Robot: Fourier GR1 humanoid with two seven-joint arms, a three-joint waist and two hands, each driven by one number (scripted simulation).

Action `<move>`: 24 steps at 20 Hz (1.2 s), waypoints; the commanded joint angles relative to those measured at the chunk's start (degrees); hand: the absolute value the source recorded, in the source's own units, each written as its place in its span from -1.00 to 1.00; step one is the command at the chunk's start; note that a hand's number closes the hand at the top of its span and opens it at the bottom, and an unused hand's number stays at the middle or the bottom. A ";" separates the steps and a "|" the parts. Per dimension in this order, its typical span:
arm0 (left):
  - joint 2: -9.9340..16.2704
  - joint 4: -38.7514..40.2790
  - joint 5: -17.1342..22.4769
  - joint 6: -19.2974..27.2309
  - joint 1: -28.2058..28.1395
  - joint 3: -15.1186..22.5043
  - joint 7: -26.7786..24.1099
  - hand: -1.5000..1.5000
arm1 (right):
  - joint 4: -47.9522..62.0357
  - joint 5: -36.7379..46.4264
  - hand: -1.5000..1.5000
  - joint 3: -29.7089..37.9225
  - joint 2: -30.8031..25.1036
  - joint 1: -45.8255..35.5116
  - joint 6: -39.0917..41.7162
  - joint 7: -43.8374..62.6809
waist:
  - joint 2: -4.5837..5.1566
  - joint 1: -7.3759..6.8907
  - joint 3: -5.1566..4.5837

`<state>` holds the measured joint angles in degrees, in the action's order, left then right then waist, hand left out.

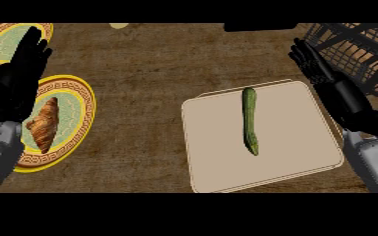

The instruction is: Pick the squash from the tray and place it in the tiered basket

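Nearest to me, along the lower right of the view, lies the beige tray point(221, 145), a big flat rounded rectangle set a little askew on the brown mottled counter point(148, 70); it carries no writing that I can read. On its bare surface, slightly right of the middle, rests the squash point(250, 121), long, slim and dark green, running from far to near with a slight bend and a paler glint at its near tip. It lies flat on the tray, touching nothing else. Far right, past the tray's far corner, stands the tiered basket point(347, 50), black wire mesh with brown showing through the gaps, cut off by the view's edge. At the left sits a round plate point(83, 105) with a yellow rim and a dark key-pattern band, no lettering, and a golden brown croissant point(44, 125) lies on it; a second plate point(15, 32) of the same pattern peeks in at the far left corner. My right hand point(314, 65) hovers between tray and basket, fingers straight and relaxed, holding nothing, apart from the squash. My left hand point(26, 65) rests at the left edge, fingers up and spread, overlapping both plates in the view.
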<state>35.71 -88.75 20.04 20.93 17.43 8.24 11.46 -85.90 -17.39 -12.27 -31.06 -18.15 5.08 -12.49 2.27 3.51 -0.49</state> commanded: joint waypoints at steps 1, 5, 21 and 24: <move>-5.44 3.74 -3.19 1.14 -1.60 4.46 -1.62 0.00 | 0.10 -1.18 1.00 4.96 -0.14 4.17 -3.78 1.06 | -2.18 -2.02 0.48; -8.62 4.37 -4.15 4.50 -12.72 7.45 -3.45 0.00 | 2.90 -2.78 1.00 17.70 2.10 7.07 -18.91 -1.78 | -2.58 -0.58 0.48; -14.96 8.48 -5.44 2.16 -20.96 10.98 -12.94 0.00 | -17.37 1.17 -1.00 13.18 12.55 35.39 -41.71 16.03 | -2.36 -3.21 0.18; -16.46 7.68 -7.12 3.95 -21.82 12.70 -13.36 0.00 | -20.46 4.79 -1.00 8.96 4.74 40.67 -37.50 22.81 | -2.33 -3.27 0.11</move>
<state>20.07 -81.13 14.14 24.02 -2.89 19.34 -2.17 -101.94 -16.78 2.30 -18.97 17.28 -35.04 1.37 -0.27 0.95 -0.15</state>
